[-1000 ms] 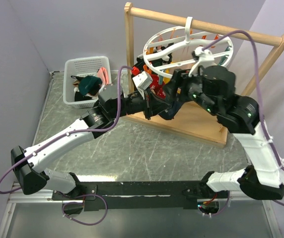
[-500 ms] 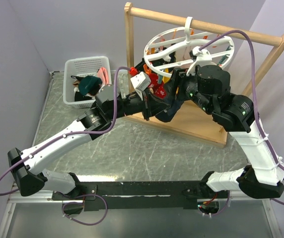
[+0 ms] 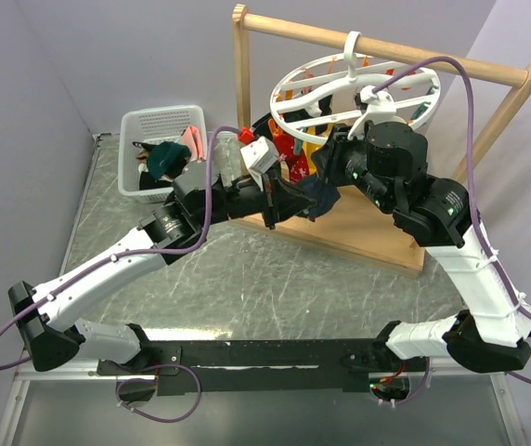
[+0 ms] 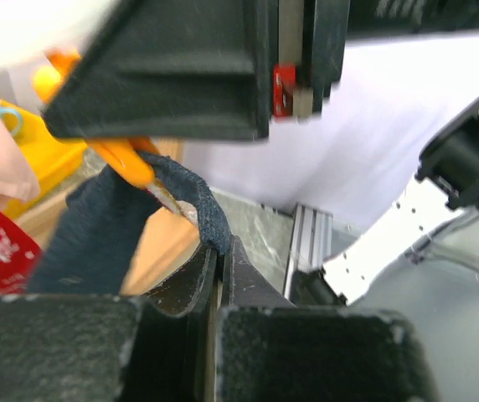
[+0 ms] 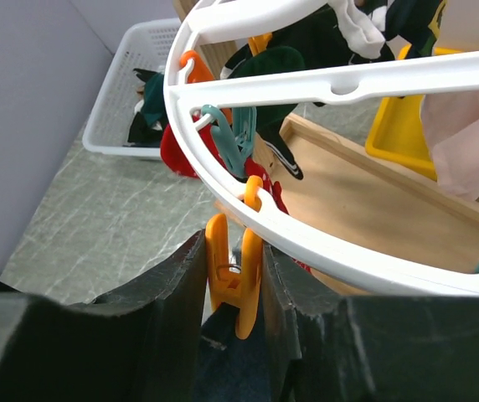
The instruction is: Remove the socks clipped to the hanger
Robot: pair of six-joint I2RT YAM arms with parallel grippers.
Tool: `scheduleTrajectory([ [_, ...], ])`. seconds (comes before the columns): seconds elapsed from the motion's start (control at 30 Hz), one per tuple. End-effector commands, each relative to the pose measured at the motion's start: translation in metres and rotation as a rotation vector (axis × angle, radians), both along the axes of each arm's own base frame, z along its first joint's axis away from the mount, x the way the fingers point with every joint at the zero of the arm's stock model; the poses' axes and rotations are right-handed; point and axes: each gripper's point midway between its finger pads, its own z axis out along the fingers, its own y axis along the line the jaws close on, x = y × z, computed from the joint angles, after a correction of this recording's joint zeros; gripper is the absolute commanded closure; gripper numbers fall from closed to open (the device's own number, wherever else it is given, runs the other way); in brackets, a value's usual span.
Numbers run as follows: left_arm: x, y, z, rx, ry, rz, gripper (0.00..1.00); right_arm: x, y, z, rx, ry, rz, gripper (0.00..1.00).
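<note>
white round plastic hanger (image 5: 424, 74) hangs by its hook from the tall wooden frame (image 3: 386, 46) at 1 o'clock on the grey surface (image 3: 247, 279), with mixed socks (image 5: 285, 63) clipped under it. the left arm (image 3: 126, 251) stretches low from 8 o'clock toward 1 o'clock, nearly straight. the left pincer (image 4: 221, 264) is clenched on the edge of a dark navy fabric sock (image 4: 97, 234). the right arm (image 3: 451, 223) rises from 5 o'clock and folds toward 11 o'clock, where the right pincer (image 5: 235, 251) squeezes the small orange plastic clip (image 5: 235, 289) above that sock.

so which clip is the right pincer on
The orange clip holding the dark blue sock on the white ring, pinched by the right pincer; the teal clip beside it is untouched.
</note>
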Motion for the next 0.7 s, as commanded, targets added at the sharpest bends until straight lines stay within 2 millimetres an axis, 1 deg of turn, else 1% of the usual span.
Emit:
scheduleTrajectory([
  [0.0, -0.024, 0.005, -0.006, 0.063, -0.023, -0.101, 0.98, 0.0, -0.009, 0.016, 0.036, -0.055, -0.03, 0.69],
  [0.03, -0.032, 0.005, -0.011, 0.084, -0.024, -0.144, 0.99, 0.0, -0.01, 0.015, 0.033, -0.055, -0.034, 0.69],
  [0.07, -0.038, 0.01, -0.019, 0.112, -0.016, -0.161, 0.99, -0.001, -0.011, 0.015, 0.031, -0.058, -0.035, 0.69],
  [0.13, -0.045, 0.017, -0.024, 0.128, -0.038, -0.182, 0.99, 0.0, -0.012, 0.016, 0.033, -0.068, -0.037, 0.69],
  [0.17, -0.051, 0.024, -0.026, 0.134, -0.045, -0.189, 0.99, -0.001, -0.013, 0.016, 0.031, -0.07, -0.036, 0.69],
  [0.23, -0.057, 0.032, -0.034, 0.166, -0.043, -0.194, 0.99, -0.001, -0.014, 0.015, 0.025, -0.07, -0.038, 0.69],
  [0.27, -0.061, 0.037, -0.034, 0.172, -0.047, -0.203, 0.99, -0.001, -0.014, 0.015, 0.026, -0.069, -0.04, 0.69],
  [0.3, -0.065, 0.041, -0.042, 0.205, -0.039, -0.21, 0.99, -0.001, -0.014, 0.014, 0.027, -0.069, -0.04, 0.69],
  [0.4, -0.068, 0.047, -0.053, 0.253, -0.033, -0.217, 0.99, -0.002, -0.015, 0.013, 0.025, -0.076, -0.039, 0.7],
  [0.43, -0.068, 0.05, -0.06, 0.282, -0.016, -0.211, 0.99, -0.002, -0.015, 0.014, 0.026, -0.077, -0.04, 0.7],
  [0.47, -0.067, 0.053, -0.065, 0.3, -0.013, -0.203, 0.99, -0.002, -0.015, 0.013, 0.022, -0.074, -0.038, 0.7],
  [0.5, -0.058, 0.055, -0.071, 0.326, -0.017, -0.151, 0.99, -0.002, -0.015, 0.013, 0.021, -0.076, -0.038, 0.7],
  [0.57, -0.048, 0.063, -0.079, 0.359, -0.014, -0.075, 0.99, -0.003, -0.016, 0.012, 0.022, -0.077, -0.038, 0.7],
  [0.63, -0.028, 0.073, -0.084, 0.385, -0.021, 0.026, 0.99, -0.004, -0.017, 0.01, 0.02, -0.077, -0.038, 0.69],
  [0.67, -0.022, 0.077, -0.088, 0.401, -0.011, 0.055, 0.99, -0.004, -0.018, 0.01, 0.021, -0.078, -0.039, 0.7],
])
